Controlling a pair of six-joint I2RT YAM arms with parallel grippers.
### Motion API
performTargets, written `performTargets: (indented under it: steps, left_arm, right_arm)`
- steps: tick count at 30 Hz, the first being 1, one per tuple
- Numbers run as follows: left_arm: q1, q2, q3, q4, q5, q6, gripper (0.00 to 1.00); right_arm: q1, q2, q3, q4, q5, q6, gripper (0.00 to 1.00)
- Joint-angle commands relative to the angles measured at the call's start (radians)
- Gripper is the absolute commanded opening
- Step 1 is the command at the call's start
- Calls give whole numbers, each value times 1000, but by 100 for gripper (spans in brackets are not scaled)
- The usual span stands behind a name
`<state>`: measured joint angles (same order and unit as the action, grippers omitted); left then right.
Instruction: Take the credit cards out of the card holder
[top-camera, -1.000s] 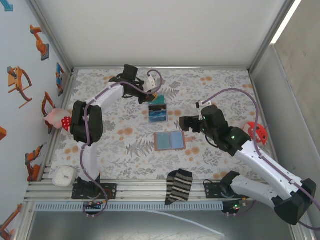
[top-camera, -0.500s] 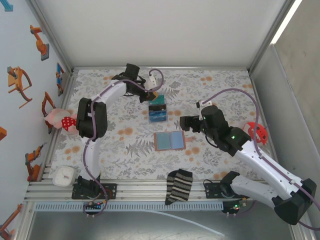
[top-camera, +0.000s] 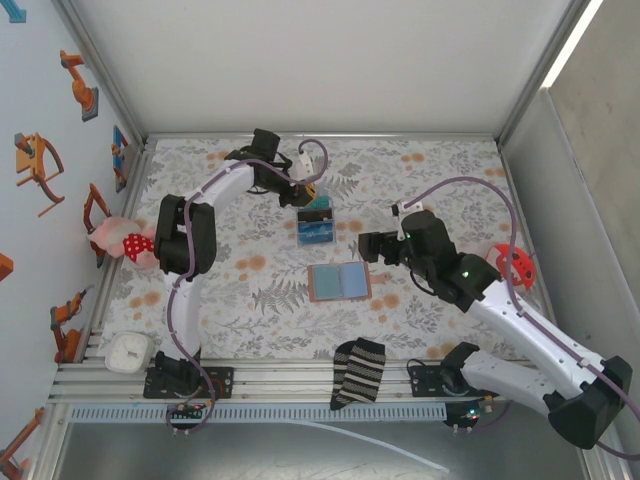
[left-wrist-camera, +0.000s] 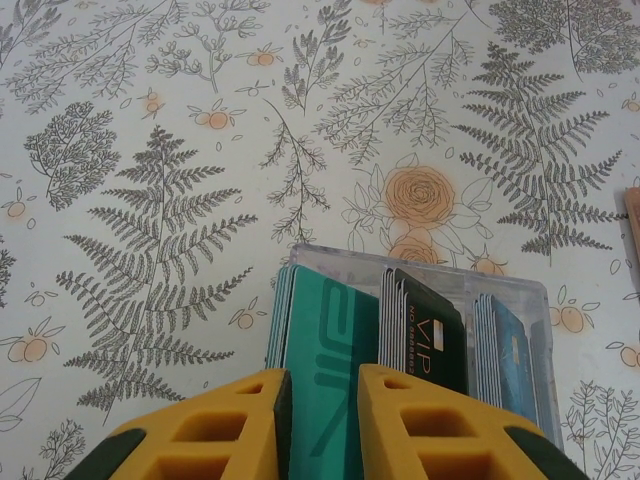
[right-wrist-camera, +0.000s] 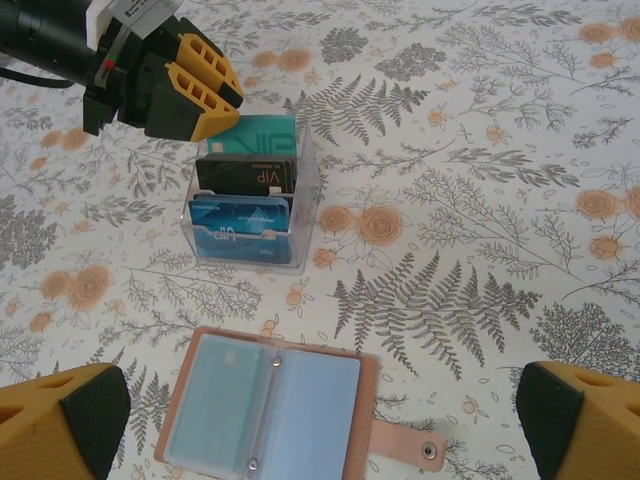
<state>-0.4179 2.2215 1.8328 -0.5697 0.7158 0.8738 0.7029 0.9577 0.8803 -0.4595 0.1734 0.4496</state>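
Observation:
The tan card holder (top-camera: 339, 281) lies open and flat mid-table, its tab (right-wrist-camera: 410, 447) pointing right. A light-blue credit card (right-wrist-camera: 208, 400) sits in its left sleeve. Behind it stands a clear box (top-camera: 316, 224) with teal (left-wrist-camera: 325, 330), black VIP (left-wrist-camera: 430, 335) and blue (left-wrist-camera: 510, 350) cards upright in it. My left gripper (left-wrist-camera: 322, 385) hovers at the box's far end over the teal cards, its jaws a small gap apart and pinching nothing. My right gripper (right-wrist-camera: 322, 420) is wide open, above and to the right of the card holder (right-wrist-camera: 372, 400).
A striped sock (top-camera: 358, 372) lies at the near edge between the arm bases. A red object (top-camera: 515, 265) sits at the right wall, a pink-and-red plush (top-camera: 120, 240) at the left wall, and a white object (top-camera: 128, 350) at the near-left corner.
The left arm's elbow swung slightly right, and the left jaws have parted a little over the box. The right arm and the card holder have stayed put.

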Motion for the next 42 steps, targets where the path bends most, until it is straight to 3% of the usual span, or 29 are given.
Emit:
performTargets:
  steps: [1, 11, 20, 24, 34, 37, 40, 41, 42]
  left_arm:
    - [-5, -21, 2, -28, 15, 28, 25]
    - [-35, -161, -102, 16, -12, -15, 26]
    - [-51, -485, -557, 450, -96, -283, 32]
    - [-72, -636, -748, 601, -195, -413, 32]
    - [-193, -992, -1079, 717, -561, -651, 34]
    - [-211, -1100, -1167, 740, -616, -745, 64]
    - [-232, -1192, -1216, 702, -690, -798, 85]
    - [-236, -1216, -1223, 674, -719, -817, 97]
    - [-237, -1239, -1229, 649, -743, -835, 97]
  right_arm:
    - [0, 12, 38, 10, -13, 13, 99]
    - [0, 55, 44, -21, -14, 16, 86]
    - [3, 164, 62, -80, -42, 33, 83]
    - [6, 192, 49, -63, -69, 48, 80]
    - [48, 298, 41, -42, -113, 102, 76]
    - [73, 337, 43, -35, -121, 115, 76]
    - [95, 374, 54, -33, -121, 119, 76]
    - [101, 385, 60, -34, -121, 121, 76]
    - [107, 397, 67, -36, -121, 121, 76]
